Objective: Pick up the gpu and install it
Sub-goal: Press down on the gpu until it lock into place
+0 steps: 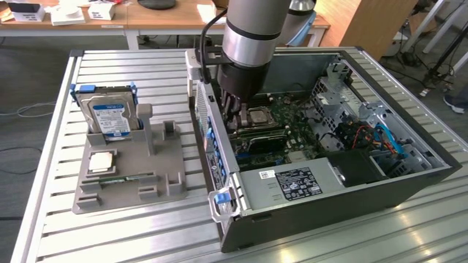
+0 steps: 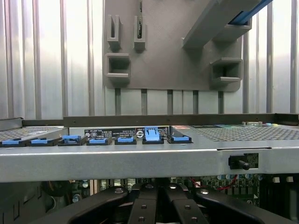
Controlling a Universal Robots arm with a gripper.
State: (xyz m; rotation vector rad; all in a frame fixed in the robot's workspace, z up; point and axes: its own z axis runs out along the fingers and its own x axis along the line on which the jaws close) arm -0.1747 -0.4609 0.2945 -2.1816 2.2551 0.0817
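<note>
Gpu [image 1: 263, 143] on motherboard [image 1: 294, 116] just below closed end effector [image 1: 235, 121], grip on it unclear

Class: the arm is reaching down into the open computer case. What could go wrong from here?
1. The end effector sits low beside the case's rear wall; a sideways drift could knock it.
2. It hangs right by the CPU socket; pressing down off-line might damage that.
3. One blue latch stands raised on the rear edge and could snag.
</note>
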